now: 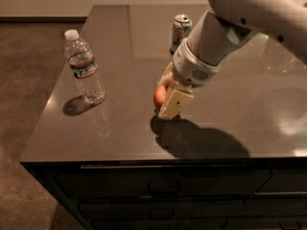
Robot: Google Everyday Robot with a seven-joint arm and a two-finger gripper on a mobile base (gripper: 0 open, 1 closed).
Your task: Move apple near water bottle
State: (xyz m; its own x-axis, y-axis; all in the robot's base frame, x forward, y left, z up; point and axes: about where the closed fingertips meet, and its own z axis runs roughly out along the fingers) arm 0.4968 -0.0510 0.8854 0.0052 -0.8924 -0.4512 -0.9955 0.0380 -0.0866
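The red-orange apple [159, 96] is between the cream fingers [174, 103] of my gripper [166, 94], near the middle of the dark countertop [120, 123]. The gripper is shut on the apple and seems to hold it just above the surface, with its shadow below. Most of the apple is hidden by the fingers. The clear water bottle [85, 68], with a white cap and a coloured label band, stands upright at the left side of the counter. It is well to the left of the gripper.
A green-and-white soda can [181, 30] stands at the back, behind the arm. The counter's front edge [158, 163] runs well in front of the gripper, with dark drawers under it. The left edge lies just past the bottle.
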